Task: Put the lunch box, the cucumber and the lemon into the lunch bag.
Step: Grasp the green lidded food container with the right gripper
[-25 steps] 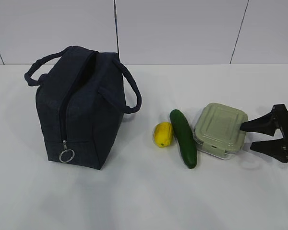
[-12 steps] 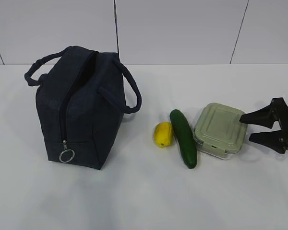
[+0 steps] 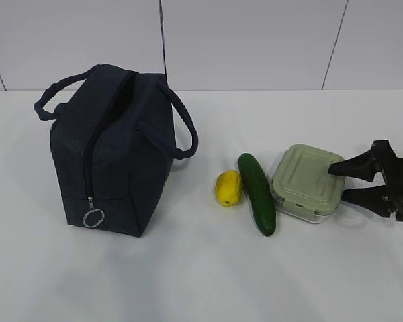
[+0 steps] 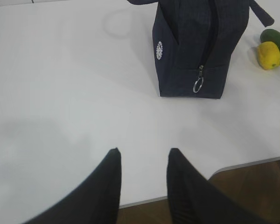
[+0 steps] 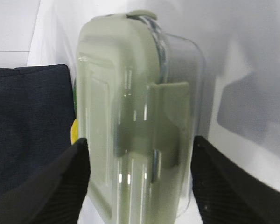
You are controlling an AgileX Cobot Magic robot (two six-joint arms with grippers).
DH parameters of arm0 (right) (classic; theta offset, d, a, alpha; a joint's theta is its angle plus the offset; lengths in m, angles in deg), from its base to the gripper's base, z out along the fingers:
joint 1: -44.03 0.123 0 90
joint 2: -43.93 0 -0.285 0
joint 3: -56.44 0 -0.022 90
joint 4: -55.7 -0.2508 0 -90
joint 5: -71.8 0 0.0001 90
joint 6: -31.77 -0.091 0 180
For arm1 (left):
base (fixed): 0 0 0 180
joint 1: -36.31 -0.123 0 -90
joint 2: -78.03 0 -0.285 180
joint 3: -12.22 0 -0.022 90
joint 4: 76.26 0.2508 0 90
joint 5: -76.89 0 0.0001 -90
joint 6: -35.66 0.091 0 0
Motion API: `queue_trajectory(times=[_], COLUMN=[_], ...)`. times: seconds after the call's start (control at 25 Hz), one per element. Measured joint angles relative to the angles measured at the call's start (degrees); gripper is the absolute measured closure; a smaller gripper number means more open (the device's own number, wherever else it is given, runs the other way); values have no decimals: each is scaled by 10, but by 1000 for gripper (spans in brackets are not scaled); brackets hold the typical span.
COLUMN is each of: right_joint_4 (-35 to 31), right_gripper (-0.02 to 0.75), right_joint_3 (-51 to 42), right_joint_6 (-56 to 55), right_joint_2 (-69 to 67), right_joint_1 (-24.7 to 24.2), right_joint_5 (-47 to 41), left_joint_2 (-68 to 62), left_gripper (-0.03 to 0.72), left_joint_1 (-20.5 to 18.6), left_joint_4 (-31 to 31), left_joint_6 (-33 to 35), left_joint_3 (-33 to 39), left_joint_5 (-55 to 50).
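The box (image 3: pixel 307 181) sits on the table right of the cucumber (image 3: pixel 256 193), its near edge between the right gripper's (image 3: pixel 337 182) spread jaws, not yet clamped. The left gripper (image 4: pixel 142 156) hangs part-open and empty, well short of the bag (image 3: pixel 114 154).

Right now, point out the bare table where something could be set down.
Free: the table along the front, and the strip between the bag and lemon. Crowded: lemon, cucumber and lunch box sit close together, with the right tool straddling the box.
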State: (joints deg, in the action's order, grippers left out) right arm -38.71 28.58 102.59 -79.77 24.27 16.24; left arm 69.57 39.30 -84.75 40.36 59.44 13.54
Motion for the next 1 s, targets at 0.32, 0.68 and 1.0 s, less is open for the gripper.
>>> queue_trajectory(times=[0.32, 0.68, 1.0], right_joint_4=[-2, -4, -30], right_gripper=[232, 232, 232], right_joint_3=[11, 13, 14], right_joint_6=[2, 19, 19], right_joint_2=[0, -25, -38], right_joint_1=[18, 36, 36], right_joint_5=[13, 18, -16], left_joint_2=[0, 0, 0], left_gripper=[449, 449, 449], left_joint_1=[0, 0, 0], left_joint_4=[0, 0, 0], left_joint_6=[0, 0, 0], left_joint_3=[0, 0, 0], left_joint_5=[0, 0, 0])
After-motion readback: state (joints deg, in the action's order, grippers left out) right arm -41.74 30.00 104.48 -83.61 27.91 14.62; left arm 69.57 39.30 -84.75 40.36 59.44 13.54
